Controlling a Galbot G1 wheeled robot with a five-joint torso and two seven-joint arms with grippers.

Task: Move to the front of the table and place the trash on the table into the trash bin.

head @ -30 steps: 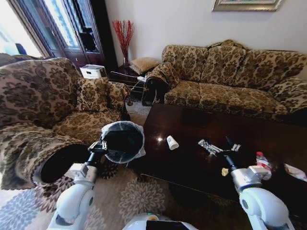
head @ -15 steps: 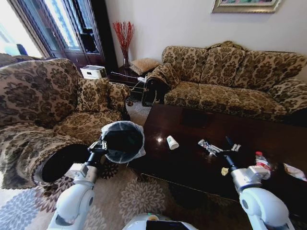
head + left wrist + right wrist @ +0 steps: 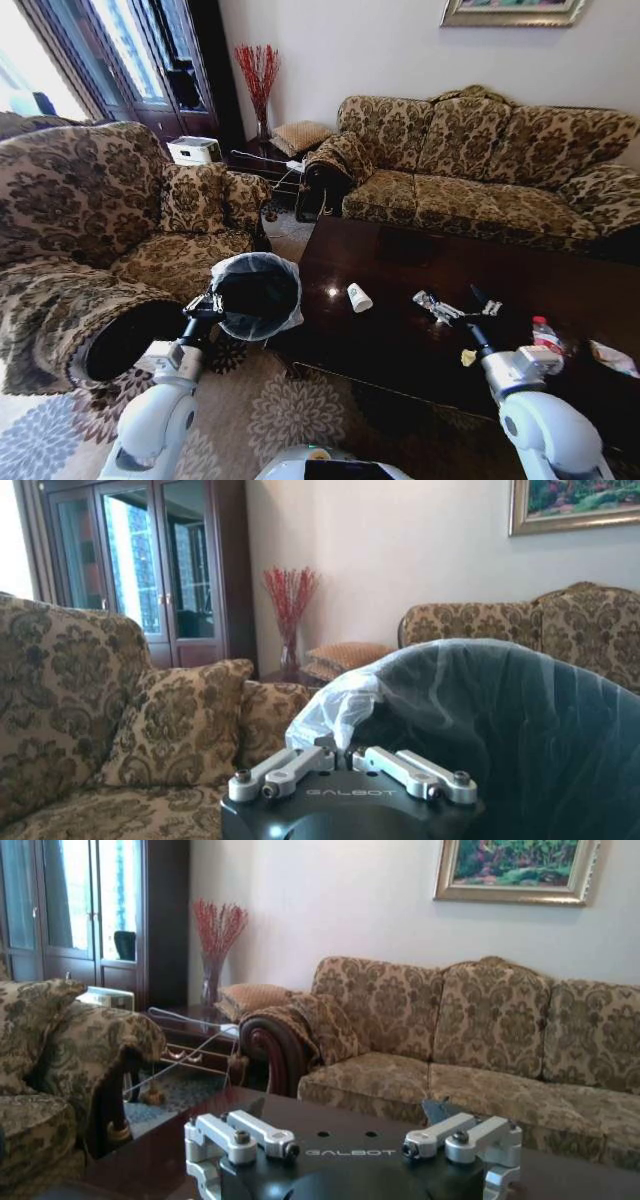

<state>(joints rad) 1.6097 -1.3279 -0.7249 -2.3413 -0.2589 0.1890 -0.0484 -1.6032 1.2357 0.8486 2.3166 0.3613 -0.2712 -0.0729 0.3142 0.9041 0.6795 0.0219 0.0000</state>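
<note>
I see left gripper (image 3: 213, 301) clamped on trash bin (image 3: 256, 295) rim, fingertips hidden; right gripper (image 3: 476, 318) released; nothing moved.

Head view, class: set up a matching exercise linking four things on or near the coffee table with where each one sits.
Things:
1. paper cup
2. trash bin
3. yellow scrap
4. small bottle

Places:
A. off the table's left end, by the left gripper
B. near the table's right end
C. beside the right gripper
D. on the table near the trash bin

Pairs: 1-D, 2-A, 3-C, 4-B
</note>
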